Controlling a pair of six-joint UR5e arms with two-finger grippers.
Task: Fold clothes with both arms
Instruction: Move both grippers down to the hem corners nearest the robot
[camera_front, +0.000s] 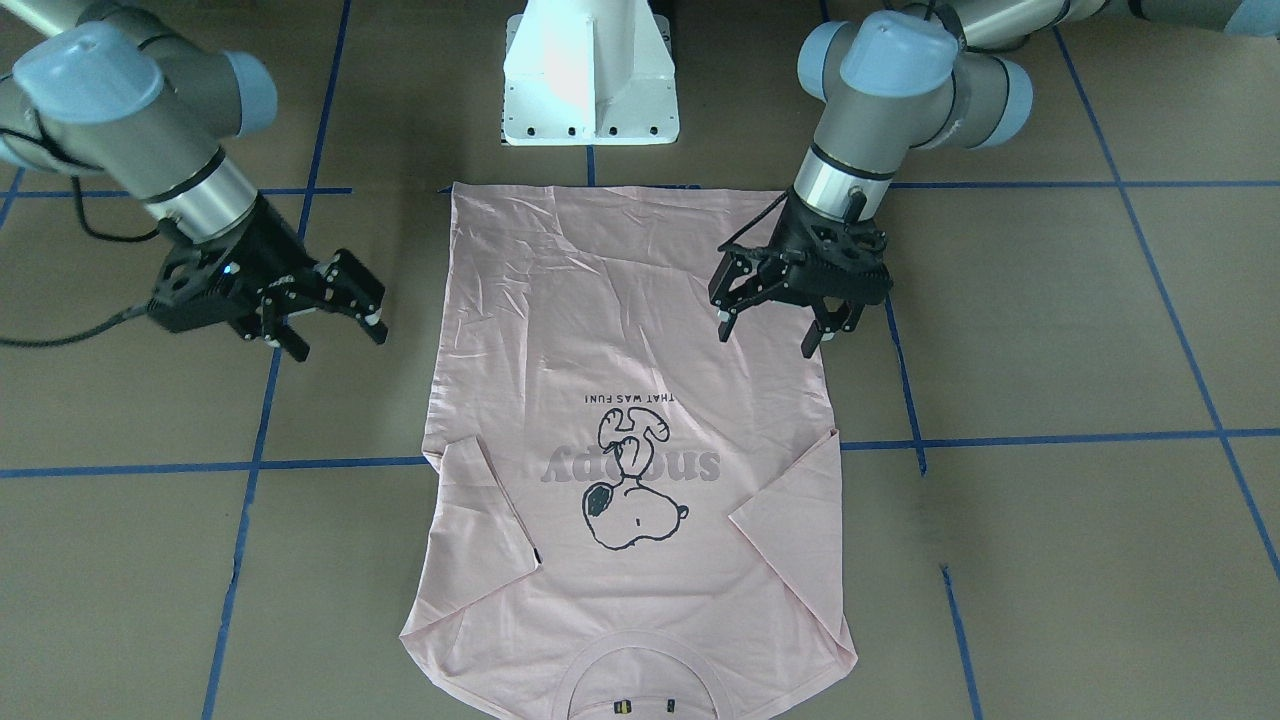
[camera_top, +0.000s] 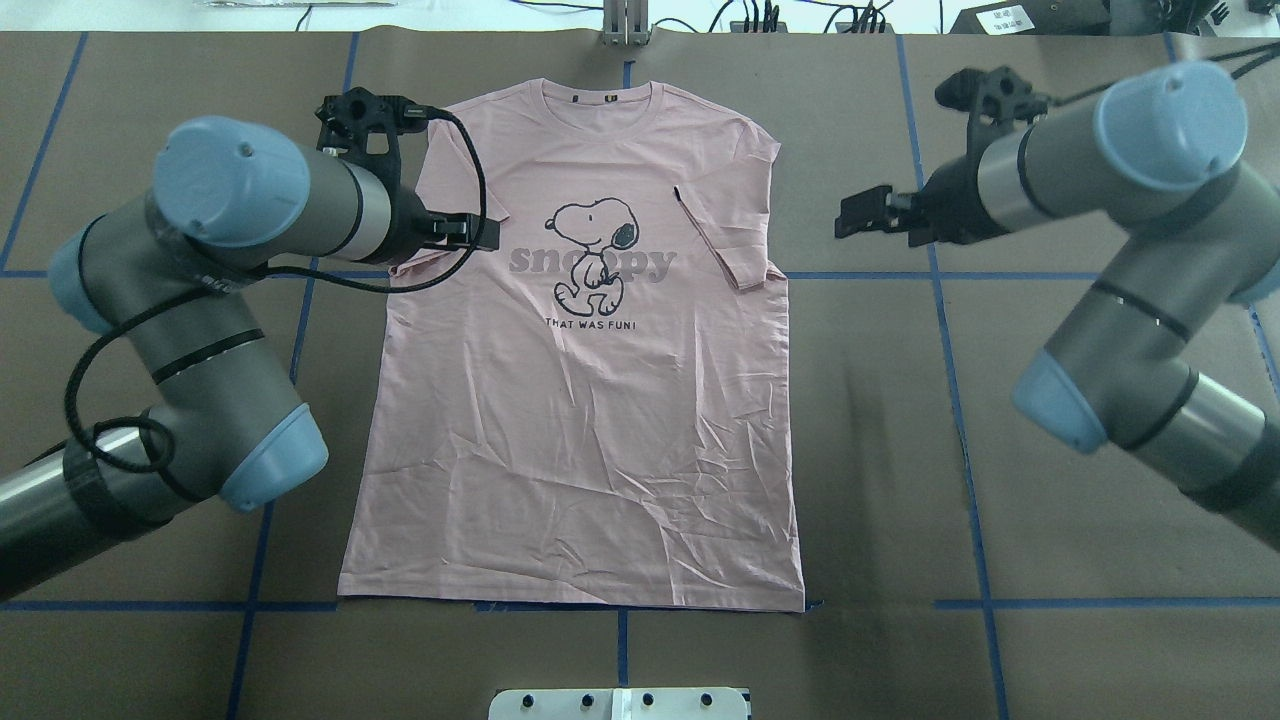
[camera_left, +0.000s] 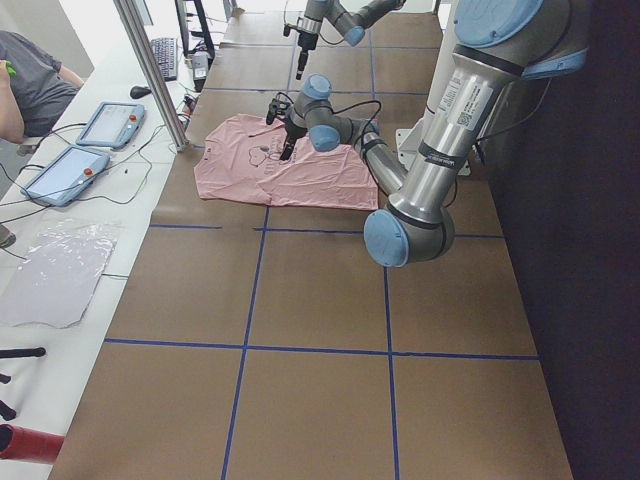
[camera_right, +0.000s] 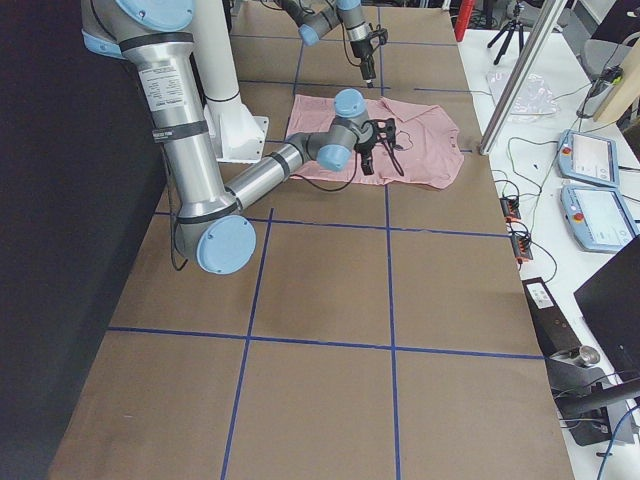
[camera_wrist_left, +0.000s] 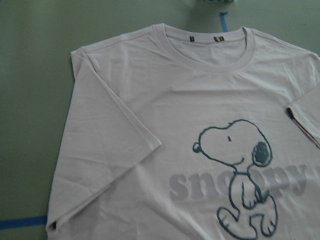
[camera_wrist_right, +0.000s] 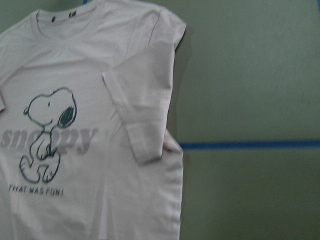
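Observation:
The pale pink T-shirt (camera_front: 640, 420) lies flat on the brown table, print up, with its collar (camera_top: 607, 98) on the side far from the robot. Both short sleeves are folded inward onto the body. My left gripper (camera_front: 766, 337) hovers open over the shirt's side edge near the middle, holding nothing. My right gripper (camera_front: 338, 340) hangs open above bare table, a little off the shirt's other side. In the overhead view the left gripper (camera_top: 470, 232) is at the folded sleeve and the right gripper (camera_top: 862, 214) stands beside the other sleeve. Each wrist view shows the T-shirt (camera_wrist_left: 165, 125) (camera_wrist_right: 100, 125) and no fingers.
The white pedestal base (camera_front: 590, 80) stands just past the shirt's hem. Blue tape lines (camera_front: 1050, 438) grid the table. Beyond the far edge a person (camera_left: 25, 85) sits by two tablets (camera_left: 65, 172), with a plastic bag (camera_left: 55, 270) nearby. Open table lies on both sides of the shirt.

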